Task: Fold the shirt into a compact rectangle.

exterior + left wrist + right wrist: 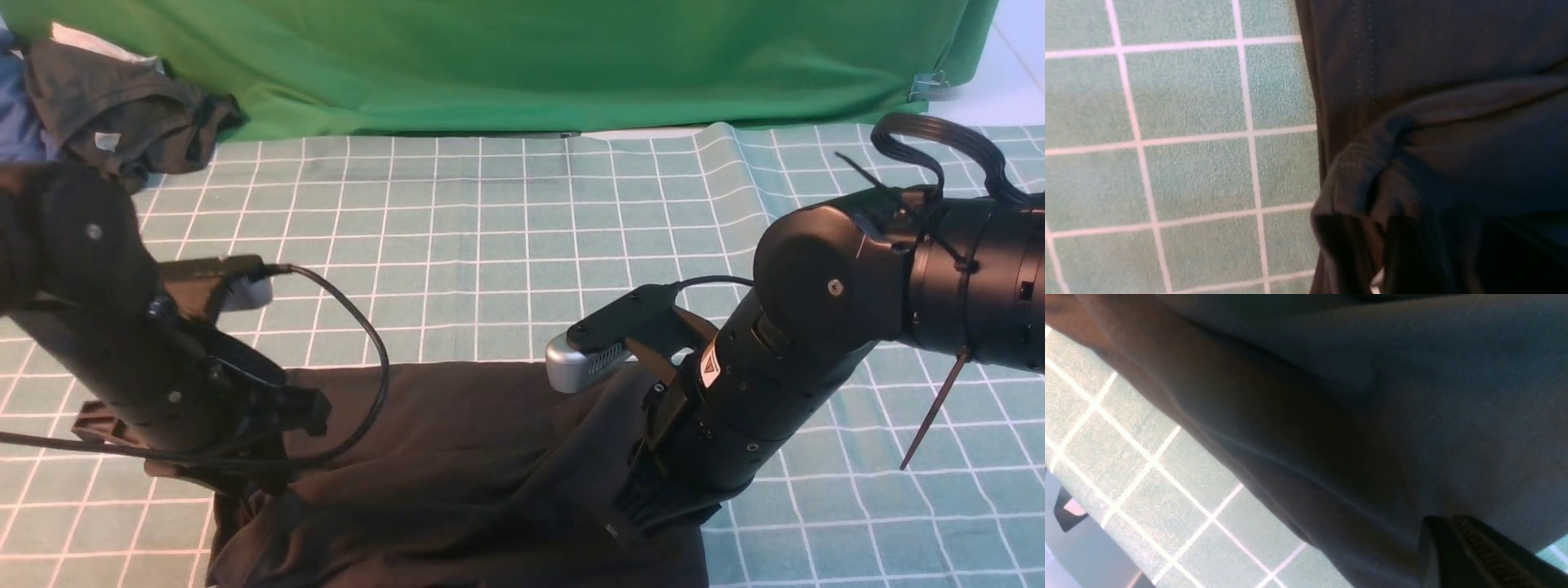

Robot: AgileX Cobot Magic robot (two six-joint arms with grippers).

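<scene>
The black shirt [457, 457] lies crumpled on the checked cloth at the near middle, reaching the bottom edge of the front view. My left gripper [245, 483] is down at the shirt's left edge, its jaws hidden under the arm. The left wrist view shows checked cloth beside dark shirt fabric [1453, 102] with a rolled hem [1355, 179], and no jaws can be made out. My right gripper [633, 510] is low on the shirt's right side, and fabric rises in a ridge toward it. In the right wrist view a ribbed finger [1478, 551] is shut against the shirt [1372, 396].
A dark grey garment with a pale tag [122, 106] is heaped at the back left beside a blue garment [16, 114]. Teal checked tablecloth [490, 229] covers the table, with a green backdrop [531, 57] behind. The table's near edge [1086, 555] shows in the right wrist view.
</scene>
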